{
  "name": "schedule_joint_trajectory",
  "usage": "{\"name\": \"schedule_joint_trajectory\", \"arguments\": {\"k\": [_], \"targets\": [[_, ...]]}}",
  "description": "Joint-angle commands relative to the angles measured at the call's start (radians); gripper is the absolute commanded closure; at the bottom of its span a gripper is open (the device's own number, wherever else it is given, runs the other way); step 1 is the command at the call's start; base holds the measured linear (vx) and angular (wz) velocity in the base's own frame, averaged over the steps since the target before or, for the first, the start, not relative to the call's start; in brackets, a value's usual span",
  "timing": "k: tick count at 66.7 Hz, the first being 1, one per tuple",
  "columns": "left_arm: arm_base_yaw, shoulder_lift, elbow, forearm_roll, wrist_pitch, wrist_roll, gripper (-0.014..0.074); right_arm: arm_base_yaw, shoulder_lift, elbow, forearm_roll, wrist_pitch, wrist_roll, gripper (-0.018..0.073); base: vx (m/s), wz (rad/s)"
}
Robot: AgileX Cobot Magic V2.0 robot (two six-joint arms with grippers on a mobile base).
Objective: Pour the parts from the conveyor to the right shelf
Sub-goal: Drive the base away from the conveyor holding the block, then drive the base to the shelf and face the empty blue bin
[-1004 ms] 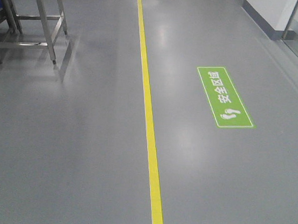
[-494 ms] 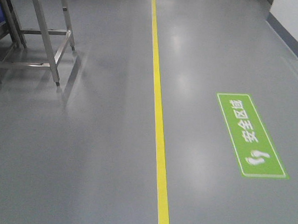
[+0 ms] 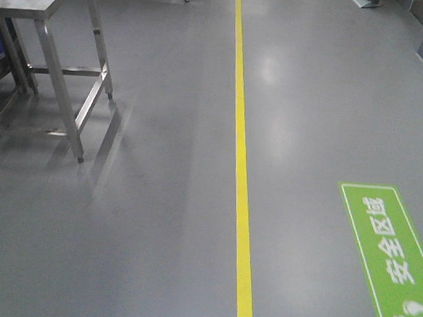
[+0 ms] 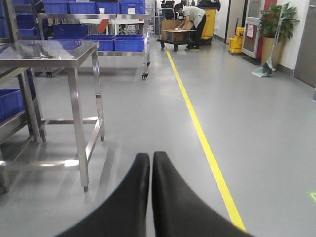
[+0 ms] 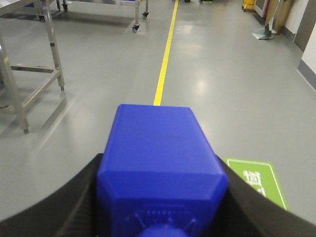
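Note:
My right gripper (image 5: 162,170) is shut on the part, a bright-blue plastic block (image 5: 158,143) with a round stud, which fills the space between its black fingers (image 5: 69,202). My left gripper (image 4: 150,158) is shut and empty, its black fingertips (image 4: 142,163) pressed together above the grey floor. A stainless-steel rack on caster wheels (image 4: 118,47) with blue bins (image 4: 129,43) stands far ahead on the left; I cannot tell if it is the right shelf. The conveyor is out of view.
A steel table (image 3: 35,4) stands close on the left, also in the left wrist view (image 4: 47,52). A yellow line (image 3: 241,167) runs ahead along the floor. A green floor sign (image 3: 391,253) lies right. A person at a cart (image 4: 190,17) is far ahead.
The front view has shifted: the green sign and yellow line have slid down and right, and the steel table has come further into view on the left.

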Motion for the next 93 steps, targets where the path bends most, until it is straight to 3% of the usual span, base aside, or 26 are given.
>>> {"name": "schedule_joint_trajectory", "arguments": {"k": [1, 93], "targets": [[-0.007, 0.018, -0.02, -0.008, -0.078, -0.008, 0.0602, -0.002, 0.017, -0.026, -0.002, -0.079, -0.009, 0.0564, 0.81, 0.02], [-0.007, 0.018, -0.02, -0.008, -0.078, -0.008, 0.0602, -0.002, 0.017, -0.026, 0.0, -0.079, -0.009, 0.0564, 0.8, -0.03]]}}
